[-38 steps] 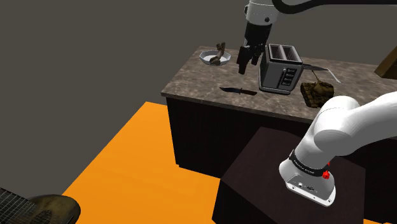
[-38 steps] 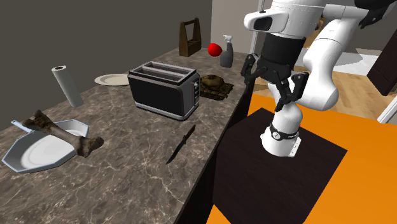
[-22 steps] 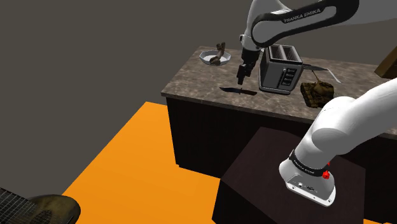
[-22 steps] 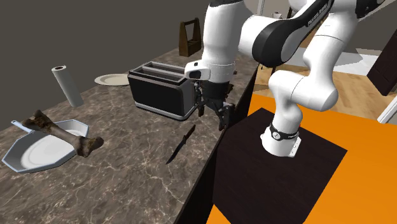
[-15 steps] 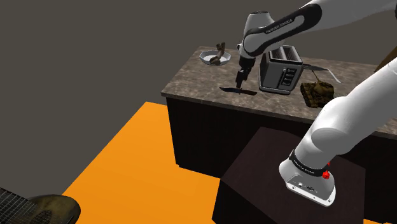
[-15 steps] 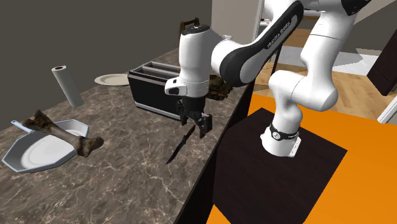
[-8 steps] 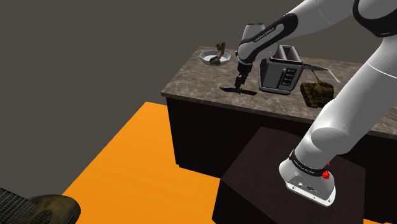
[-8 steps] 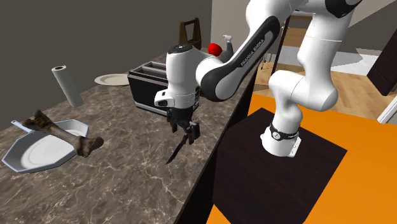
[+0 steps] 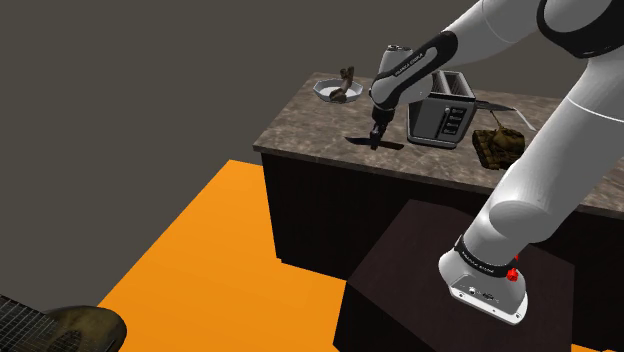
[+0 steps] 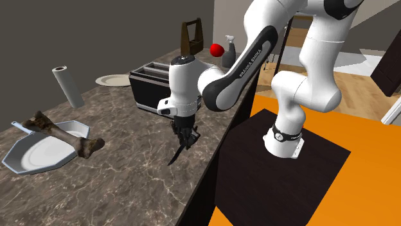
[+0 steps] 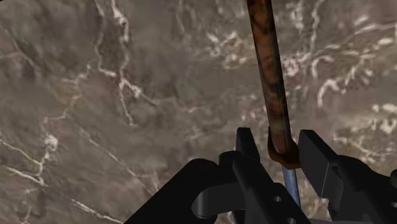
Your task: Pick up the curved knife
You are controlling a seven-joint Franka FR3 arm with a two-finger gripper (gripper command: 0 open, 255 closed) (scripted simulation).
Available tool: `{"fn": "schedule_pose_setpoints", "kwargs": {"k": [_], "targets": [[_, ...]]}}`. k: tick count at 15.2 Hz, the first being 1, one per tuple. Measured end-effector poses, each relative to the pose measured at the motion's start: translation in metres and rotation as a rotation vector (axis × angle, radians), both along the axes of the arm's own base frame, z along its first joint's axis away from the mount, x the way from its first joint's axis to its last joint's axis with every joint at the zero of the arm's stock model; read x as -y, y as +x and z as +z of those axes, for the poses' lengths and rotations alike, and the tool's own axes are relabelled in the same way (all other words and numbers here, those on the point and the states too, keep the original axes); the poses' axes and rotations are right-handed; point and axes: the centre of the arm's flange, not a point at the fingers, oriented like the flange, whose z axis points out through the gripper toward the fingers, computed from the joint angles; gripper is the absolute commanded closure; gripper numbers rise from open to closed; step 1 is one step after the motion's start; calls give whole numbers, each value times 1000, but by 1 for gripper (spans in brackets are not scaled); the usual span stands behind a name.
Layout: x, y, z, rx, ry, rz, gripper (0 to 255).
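End effector (image 11: 280, 145) sits low over the marbled counter (image 11: 114, 95), fingers spread and straddling the curved knife (image 11: 270, 76) where handle meets blade. The knife lies flat near the counter's front edge. A toaster (image 10: 149, 90) stands beyond it.

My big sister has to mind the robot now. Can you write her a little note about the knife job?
The pincer is open and low over the counter, with one finger on each side of the knife, near where handle meets blade. A gap shows beside one finger, so nothing is gripped.
The knife lies flat on the counter, in front of the toaster.
Done: the pincer is in place around the knife.
Left: close the pincer on the knife, then lift it.
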Motion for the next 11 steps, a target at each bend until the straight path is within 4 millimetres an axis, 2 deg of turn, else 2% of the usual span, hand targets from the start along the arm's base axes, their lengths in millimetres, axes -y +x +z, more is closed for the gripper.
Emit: {"fn": "schedule_pose_setpoints", "kwargs": {"k": [8, 11], "targets": [[0, 0, 0, 1, 0, 0, 255], [0, 0, 12, 1, 0, 0, 255]]}}
